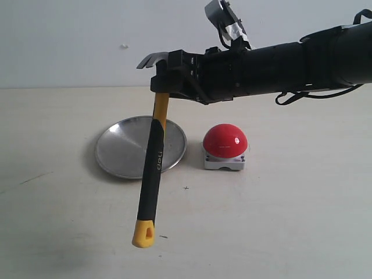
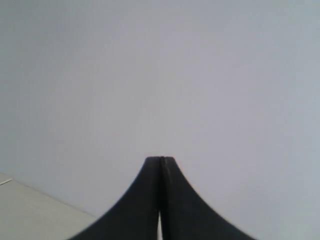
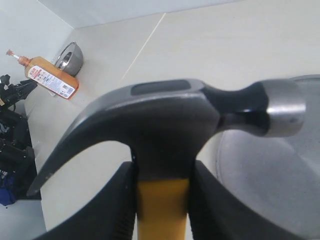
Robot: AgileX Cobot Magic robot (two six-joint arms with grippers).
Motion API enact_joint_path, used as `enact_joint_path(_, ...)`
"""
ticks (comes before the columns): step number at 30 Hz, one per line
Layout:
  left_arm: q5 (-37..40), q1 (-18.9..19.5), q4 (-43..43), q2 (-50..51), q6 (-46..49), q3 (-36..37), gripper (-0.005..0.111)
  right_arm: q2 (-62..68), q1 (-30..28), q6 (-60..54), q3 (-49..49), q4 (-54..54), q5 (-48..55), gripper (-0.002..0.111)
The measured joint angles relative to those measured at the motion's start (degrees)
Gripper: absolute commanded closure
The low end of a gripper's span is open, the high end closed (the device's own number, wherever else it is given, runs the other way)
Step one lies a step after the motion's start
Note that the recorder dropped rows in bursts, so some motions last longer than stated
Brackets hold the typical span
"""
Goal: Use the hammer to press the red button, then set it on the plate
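centre-left: yellow-black claw hammer [image 1: 152,163] is pinched below head by right claw [image 1: 163,84], likely for round silver plate [image 1: 116,152] | left claw [image 2: 160,165]: pressed together

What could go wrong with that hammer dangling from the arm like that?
The right tool grips the hammer just under its head, so the long, tilted handle might swing or slip.
Lowered like this toward the plate, its yellow tip would likely touch first and the hammer could topple over the rim.
The red button sits close beside the plate, so a swinging handle might knock it.
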Motion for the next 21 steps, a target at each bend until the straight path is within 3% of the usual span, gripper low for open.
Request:
enact_joint_path(7,-7.22,0.0,-0.03,0.64,-2.68,0.0,0.107,0.0,0.0,0.0,0.0,0.0,-0.54,0.108)
enact_joint_path(11,-8.91,0.0,4.09,7.54,-2.86,-1.65,0.107,0.0,0.0,0.0,0.0,0.0,-0.69,0.108)
enact_joint_path(16,-9.77,0.0,22.83,26.79,-14.48,-11.17,0.107,0.0,0.0,0.0,0.0,0.0,-0.82,0.108)
enact_joint_path(21,-11.58,0.0,58.27,49.44,-42.25,-25.19,0.107,0.0,0.0,0.0,0.0,0.0,-1.02,0.108)
